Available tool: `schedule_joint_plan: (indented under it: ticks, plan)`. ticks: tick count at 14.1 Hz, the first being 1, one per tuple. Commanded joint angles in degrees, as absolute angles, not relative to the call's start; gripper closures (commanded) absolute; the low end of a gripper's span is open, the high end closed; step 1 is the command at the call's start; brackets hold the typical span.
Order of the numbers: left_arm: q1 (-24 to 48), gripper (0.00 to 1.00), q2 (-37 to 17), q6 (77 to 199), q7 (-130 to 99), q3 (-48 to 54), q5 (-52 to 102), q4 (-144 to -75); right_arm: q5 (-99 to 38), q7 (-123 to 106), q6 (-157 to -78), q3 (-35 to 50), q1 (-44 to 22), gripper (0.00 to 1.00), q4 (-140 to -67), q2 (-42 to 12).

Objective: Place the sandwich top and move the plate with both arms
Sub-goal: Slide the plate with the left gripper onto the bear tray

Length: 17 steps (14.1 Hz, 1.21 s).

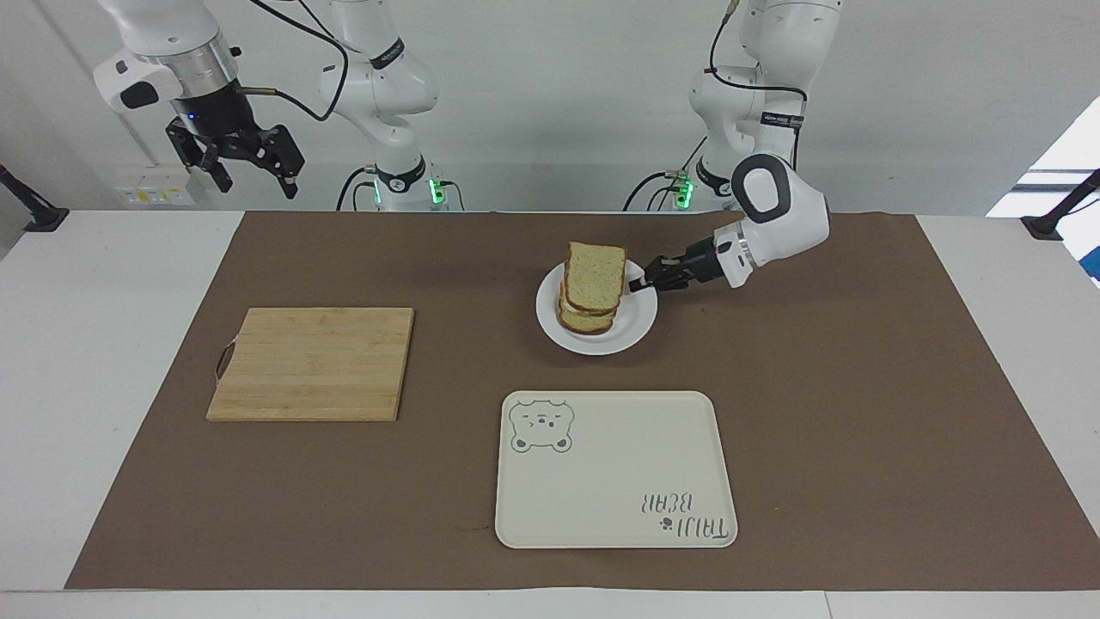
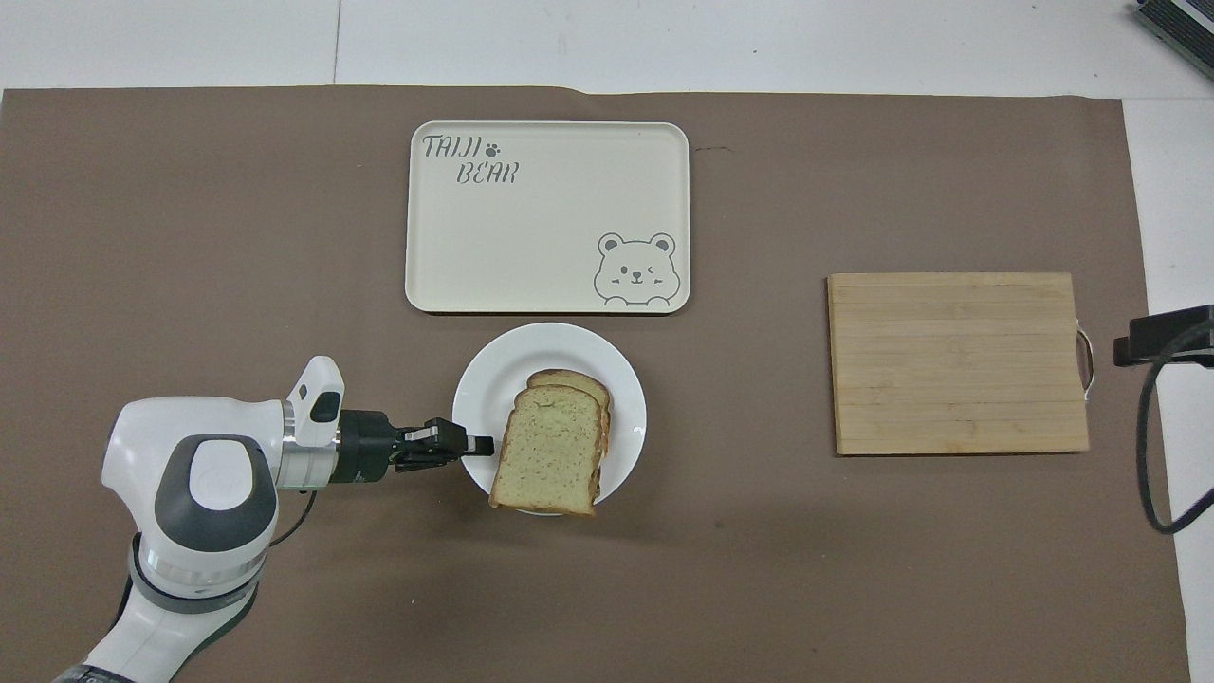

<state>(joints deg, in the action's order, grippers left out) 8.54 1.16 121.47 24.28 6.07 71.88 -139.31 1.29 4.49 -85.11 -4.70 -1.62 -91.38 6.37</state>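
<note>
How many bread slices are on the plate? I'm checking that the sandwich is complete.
2 visible: the sandwich top lies over a lower slice, stacked on the plate. More could be hidden between.

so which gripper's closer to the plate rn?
Left. The left gripper is shut on the rim of the plate, at its edge toward the left arm's end. The right gripper waits open, raised near the right arm's end, well clear.
</note>
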Motion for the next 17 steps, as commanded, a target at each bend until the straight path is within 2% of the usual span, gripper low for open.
schedule_joint_plan:
  ticks: [1, 10, 17]
  plan:
    - [5.0, 1.0, -1.1, 117.4, 22.5, 6.1, 69.5, -135.1, 0.4, 4.9, -85.3, -4.4, -1.1, 0.0, -91.8, 7.1]
    - [1.4, 1.0, -8.8, 114.9, 22.4, 5.8, 66.3, -121.4, 0.0, 4.5, -86.0, -4.4, -1.0, 0.0, -91.5, 6.8]
    - [-1.1, 1.0, -12.2, 112.2, 19.6, 5.9, 62.9, -114.8, 0.1, 4.7, -86.0, -4.3, -1.1, 0.0, -91.5, 6.8]
